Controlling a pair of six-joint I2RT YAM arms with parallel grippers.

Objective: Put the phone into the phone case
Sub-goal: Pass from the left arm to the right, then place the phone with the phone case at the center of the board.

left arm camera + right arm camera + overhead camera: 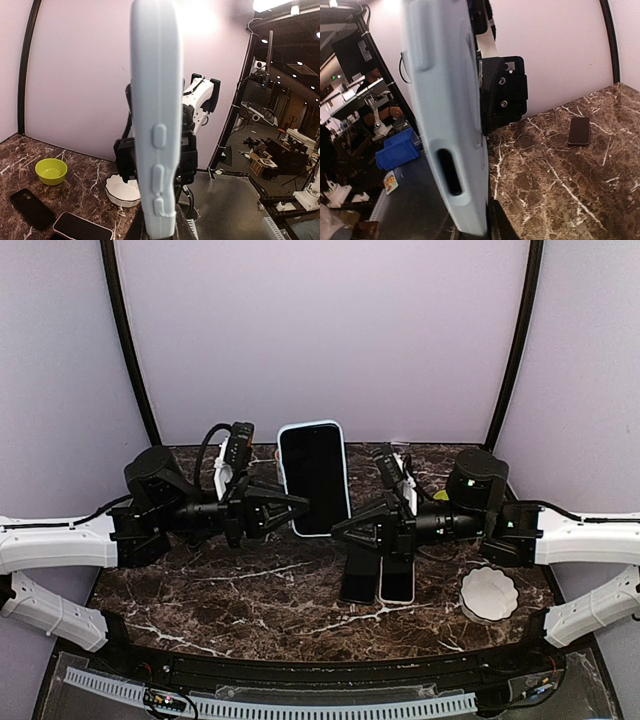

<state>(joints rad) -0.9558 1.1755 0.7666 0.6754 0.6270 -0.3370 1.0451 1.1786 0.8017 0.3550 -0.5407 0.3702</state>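
**A:** Report the position of the case.

**B:** The pale blue case (155,100) is upright in the air, at the centre of the top view, above the marble table (200,595). A dark phone (314,480) fills its front face inside the blue rim. I cannot tell whether the phone is seated fully at every corner.

**A:** Left gripper?

**B:** The left gripper (298,508) reaches in from the left. Its jaws are closed narrowly on the lower left edge of the case. In the left wrist view the case is edge-on, with its side buttons facing the lens.

**A:** Right gripper?

**B:** The right gripper (342,528) reaches in from the right. Its jaws are clamped on the lower right corner of the case. In the right wrist view the case fills the left half of the frame, again edge-on.

**A:** Other items on the table?

**B:** A black handset (358,575) and a white-rimmed handset (397,582) lie flat, side by side, below the right gripper. A white bowl (489,593) sits at the lower right. A green bowl (51,171) shows at the left of the left wrist view.
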